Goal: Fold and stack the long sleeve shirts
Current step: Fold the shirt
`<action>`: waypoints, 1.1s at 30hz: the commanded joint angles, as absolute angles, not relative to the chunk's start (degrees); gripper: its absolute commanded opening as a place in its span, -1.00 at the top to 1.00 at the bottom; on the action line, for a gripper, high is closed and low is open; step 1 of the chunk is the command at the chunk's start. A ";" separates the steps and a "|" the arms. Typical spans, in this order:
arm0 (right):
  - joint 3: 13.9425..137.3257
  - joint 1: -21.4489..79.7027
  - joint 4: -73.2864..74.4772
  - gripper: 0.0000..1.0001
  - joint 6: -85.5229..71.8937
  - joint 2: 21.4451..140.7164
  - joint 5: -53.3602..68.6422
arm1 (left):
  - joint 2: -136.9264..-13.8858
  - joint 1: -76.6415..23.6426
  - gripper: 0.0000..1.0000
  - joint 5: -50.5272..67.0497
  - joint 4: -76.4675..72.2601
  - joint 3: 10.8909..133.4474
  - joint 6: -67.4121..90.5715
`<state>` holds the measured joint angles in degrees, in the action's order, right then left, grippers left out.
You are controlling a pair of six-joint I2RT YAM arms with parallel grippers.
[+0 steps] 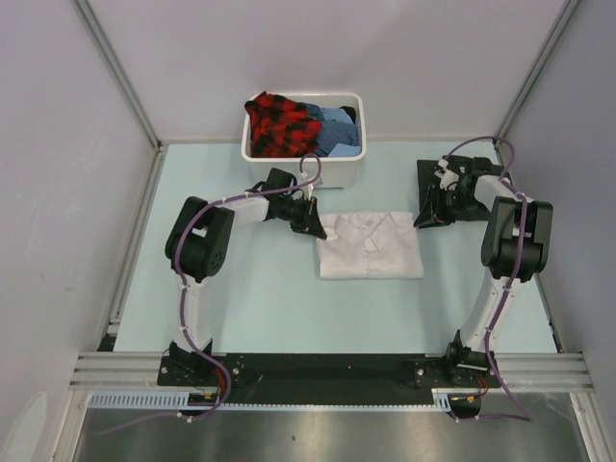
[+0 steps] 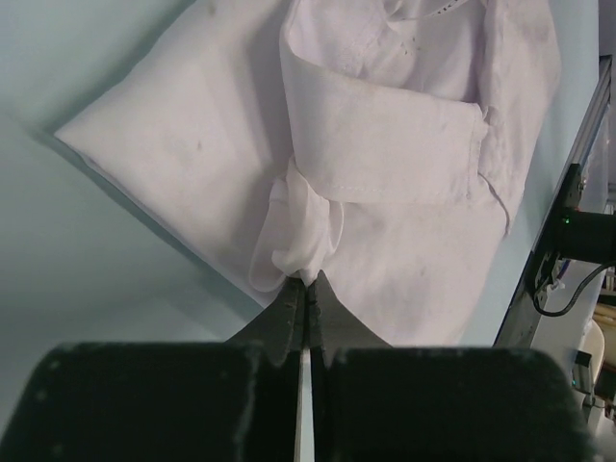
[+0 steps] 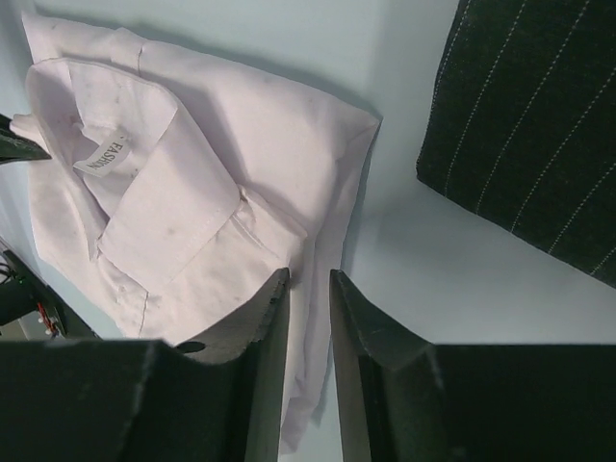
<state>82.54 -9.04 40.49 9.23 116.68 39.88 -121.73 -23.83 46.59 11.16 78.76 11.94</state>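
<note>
The white shirt (image 1: 371, 248) lies folded flat in the middle of the table, collar up. It also shows in the left wrist view (image 2: 385, 115) and the right wrist view (image 3: 192, 173). My left gripper (image 1: 314, 223) is at its far left corner, shut on a small bunched bit of white cloth (image 2: 306, 252). My right gripper (image 1: 424, 219) is at the shirt's right edge, its jaws a little apart with the cloth edge (image 3: 318, 385) in the gap between them. The dark striped shirt (image 1: 433, 179) lies folded to the right, partly under my right arm, and shows in the right wrist view (image 3: 529, 125).
A white plastic tub (image 1: 301, 166) stands at the back centre holding a red-black checked cloth (image 1: 279, 123) and a blue cloth (image 1: 339, 128). Grey walls and metal rails (image 1: 135, 241) bound the pale table on three sides.
</note>
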 commanded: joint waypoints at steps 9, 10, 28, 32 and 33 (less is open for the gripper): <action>85.34 -7.21 40.69 0.49 9.32 117.07 42.80 | -120.15 -23.73 0.94 47.46 11.86 82.17 9.41; 85.69 -7.12 41.39 0.88 9.49 116.98 42.98 | -119.97 -23.73 0.95 47.55 12.39 82.53 8.80; 85.08 -10.44 40.32 -0.15 9.04 112.69 41.57 | -114.66 -18.91 -0.17 45.96 7.32 77.89 12.39; 81.14 -13.01 48.33 -0.73 11.60 102.50 50.34 | -98.91 -20.03 -0.60 54.48 2.56 68.31 15.37; 78.86 -12.57 49.38 -0.83 10.91 98.30 52.62 | -96.61 -21.34 -0.81 55.10 2.29 65.33 16.34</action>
